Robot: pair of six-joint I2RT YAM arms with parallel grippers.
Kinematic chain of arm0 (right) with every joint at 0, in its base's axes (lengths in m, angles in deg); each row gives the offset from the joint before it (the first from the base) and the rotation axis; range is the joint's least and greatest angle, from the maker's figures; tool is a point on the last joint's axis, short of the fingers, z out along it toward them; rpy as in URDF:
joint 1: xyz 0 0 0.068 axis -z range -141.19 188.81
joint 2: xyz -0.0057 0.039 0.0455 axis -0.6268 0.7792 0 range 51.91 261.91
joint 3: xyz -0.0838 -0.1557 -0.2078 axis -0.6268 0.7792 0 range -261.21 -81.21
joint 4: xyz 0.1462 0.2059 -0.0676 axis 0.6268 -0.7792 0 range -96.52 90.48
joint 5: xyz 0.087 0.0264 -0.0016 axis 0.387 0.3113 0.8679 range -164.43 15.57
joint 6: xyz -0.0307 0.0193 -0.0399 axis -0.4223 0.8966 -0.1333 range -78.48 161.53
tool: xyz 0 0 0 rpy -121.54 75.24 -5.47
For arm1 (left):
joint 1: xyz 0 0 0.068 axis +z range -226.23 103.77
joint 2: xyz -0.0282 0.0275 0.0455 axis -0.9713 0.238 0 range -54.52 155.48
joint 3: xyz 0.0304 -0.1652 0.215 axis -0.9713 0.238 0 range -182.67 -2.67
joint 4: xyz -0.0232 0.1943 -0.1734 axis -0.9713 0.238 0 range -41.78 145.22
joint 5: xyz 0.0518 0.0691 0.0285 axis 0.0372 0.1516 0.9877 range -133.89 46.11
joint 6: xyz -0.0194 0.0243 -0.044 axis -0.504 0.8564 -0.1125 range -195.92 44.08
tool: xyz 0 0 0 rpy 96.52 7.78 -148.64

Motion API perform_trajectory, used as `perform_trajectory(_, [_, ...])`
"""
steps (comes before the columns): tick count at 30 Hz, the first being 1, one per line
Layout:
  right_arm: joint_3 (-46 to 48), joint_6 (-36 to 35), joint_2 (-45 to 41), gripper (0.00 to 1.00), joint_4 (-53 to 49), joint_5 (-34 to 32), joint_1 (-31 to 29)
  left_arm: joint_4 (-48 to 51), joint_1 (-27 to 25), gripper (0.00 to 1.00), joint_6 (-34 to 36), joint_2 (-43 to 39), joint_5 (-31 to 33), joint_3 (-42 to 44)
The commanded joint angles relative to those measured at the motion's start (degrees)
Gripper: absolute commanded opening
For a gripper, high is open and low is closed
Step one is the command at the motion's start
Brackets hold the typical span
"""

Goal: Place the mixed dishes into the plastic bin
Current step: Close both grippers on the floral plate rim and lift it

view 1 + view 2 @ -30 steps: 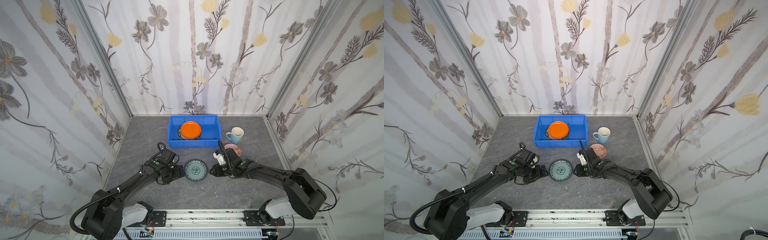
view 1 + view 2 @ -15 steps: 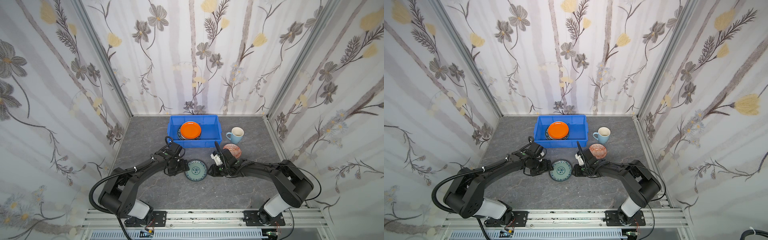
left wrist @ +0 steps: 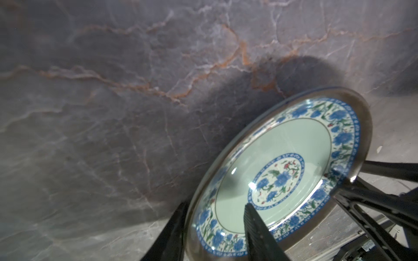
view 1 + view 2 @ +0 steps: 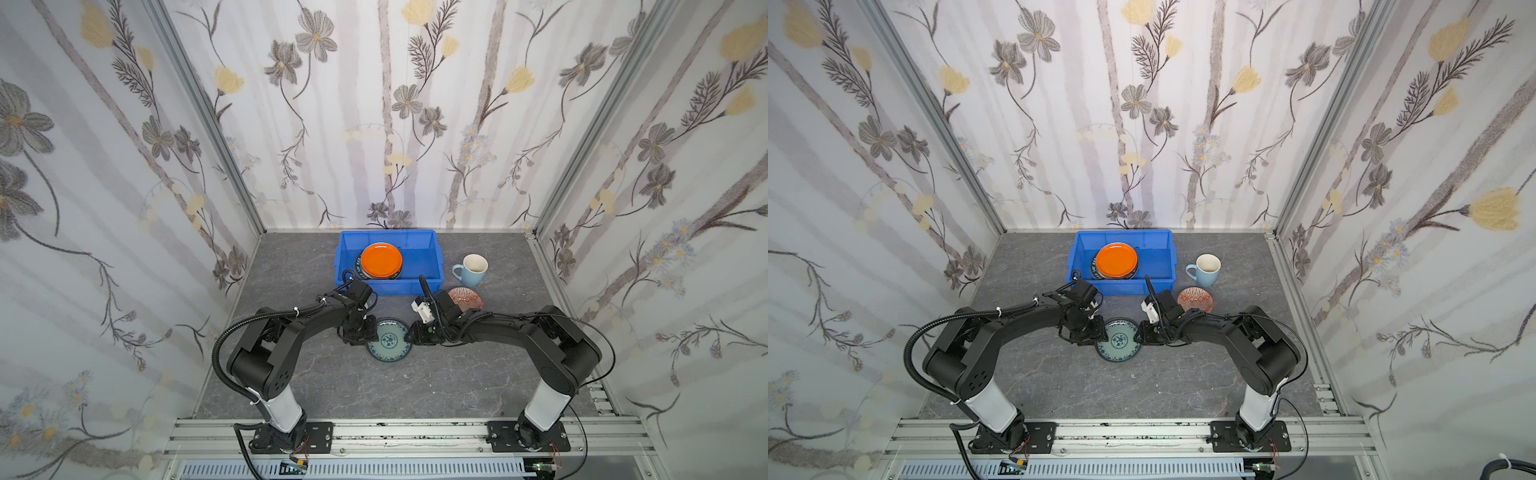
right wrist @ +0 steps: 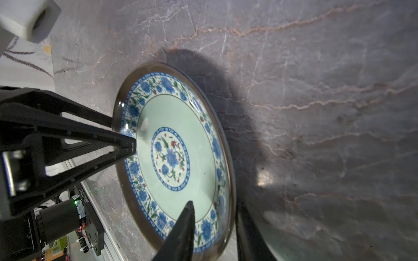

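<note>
Right claw [image 4: 410, 333] closing on teal plate [image 4: 390, 343], left claw [image 4: 371, 332] astride rim

Free R half of bin [image 4: 419, 258]; mug [image 4: 472, 271], bowl [image 4: 466, 298] beside it.

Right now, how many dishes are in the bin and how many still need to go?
Done: two plates lie stacked in the bin, the orange plate on a dark-rimmed plate. In hand: the teal plate is on the table, the right gripper closing on its rim and the left gripper straddling the opposite edge. Left: that plate, the mug and the bowl, both on the table beside the bin.
</note>
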Motion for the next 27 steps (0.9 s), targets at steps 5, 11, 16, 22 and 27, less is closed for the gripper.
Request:
perform_trajectory(5, [-1.0,-0.8,1.3,0.15,-1.2,1.3,-0.1,-1.4,-0.1,0.36,-0.1,2.2,-1.5,0.2])
perform_trajectory(11, [-3.5,-3.3,0.6,0.04,-5.0,0.2,0.2,-0.3,0.0,0.48,0.2,1.5,-0.9,-1.3])
perform_trajectory(16, [-6.3,-5.2,-0.7,0.01,-7.7,0.1,1.3,4.1,0.4,0.89,1.8,-0.4,1.3,-4.2])
perform_trajectory(22, [-9.8,-7.6,-1.8,0.01,-10.9,0.6,2.7,9.3,2.3,1.0,2.5,-6.5,5.4,-7.1])
perform_trajectory(27, [-13.6,-9.1,-2.2,0.01,-14.1,1.9,3.8,13.0,5.7,1.0,3.5,-12.1,7.1,-10.0])
